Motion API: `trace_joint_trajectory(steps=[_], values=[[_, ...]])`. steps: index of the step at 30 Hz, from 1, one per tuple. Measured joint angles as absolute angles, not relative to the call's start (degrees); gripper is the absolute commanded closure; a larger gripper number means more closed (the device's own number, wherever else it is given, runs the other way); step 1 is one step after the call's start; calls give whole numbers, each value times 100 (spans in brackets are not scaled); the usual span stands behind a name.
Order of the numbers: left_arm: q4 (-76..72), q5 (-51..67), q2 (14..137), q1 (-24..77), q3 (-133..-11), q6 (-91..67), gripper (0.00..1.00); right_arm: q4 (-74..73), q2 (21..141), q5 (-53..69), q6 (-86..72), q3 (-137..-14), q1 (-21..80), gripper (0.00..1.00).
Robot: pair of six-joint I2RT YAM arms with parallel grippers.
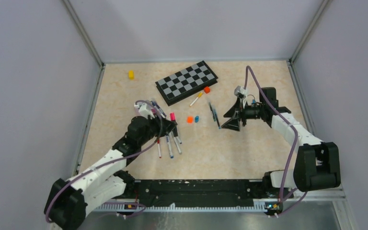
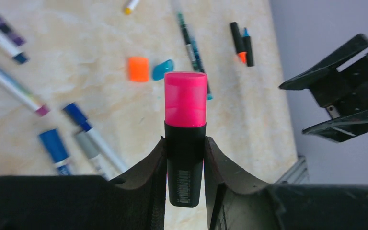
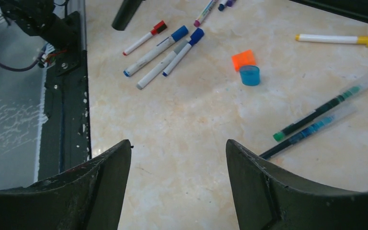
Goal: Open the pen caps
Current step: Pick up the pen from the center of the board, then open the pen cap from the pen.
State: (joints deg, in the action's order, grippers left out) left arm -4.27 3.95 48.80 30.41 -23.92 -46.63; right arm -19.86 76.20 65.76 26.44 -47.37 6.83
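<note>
Here, the left gripper (image 2: 185, 143) is clamping a short black highlighter (image 2: 184, 172) by its barrel, with the pink cap (image 2: 185, 98) on and sticking out past the fingertips. Across the table (image 2: 249, 120), the right gripper (image 3: 178, 146) is hovering well above the surface with its fingers spread wide and nothing between them, angled toward the left arm. The step in hand looks to be the uncapping of this highlighter: one arm is offering the pen and the other is standing ready to close. By my reckoning, the next move is calling for the right fingers to close near where they are and the left grip to open just after. An orange cap (image 3: 244, 60) and a blue cap (image 3: 249, 75) are lying loose side by side near the middle. Several white-barrelled markers (image 3: 155, 52) are lying capped near the left arm, so much of the job appears to be waiting.
</note>
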Motion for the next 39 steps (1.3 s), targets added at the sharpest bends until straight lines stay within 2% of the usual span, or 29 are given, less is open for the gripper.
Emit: trace_joint_trajectory(steps=[4,9,14,22,33,39], values=[[-1894,947,6060,3120,-2517,-5002,93,-1079,7612,6764,1881,-4425,919,25],[-2853,1074,7279,3588,-3009,-5363,98,43,7612,6554,832,-3944,1216,21],[-3218,694,7985,4112,-3660,-5616,100,792,7612,5959,-51,-3868,1476,21],[-3020,-259,8453,4574,-4082,-5970,100,1267,7614,5387,-810,-3868,1651,22],[-2571,-967,8578,4831,-4327,-6278,100,1232,7953,4353,-1118,-3881,2255,31],[-2364,-1181,8591,4932,-4418,-6407,100,1151,8040,3850,-1166,-3946,2508,43]])
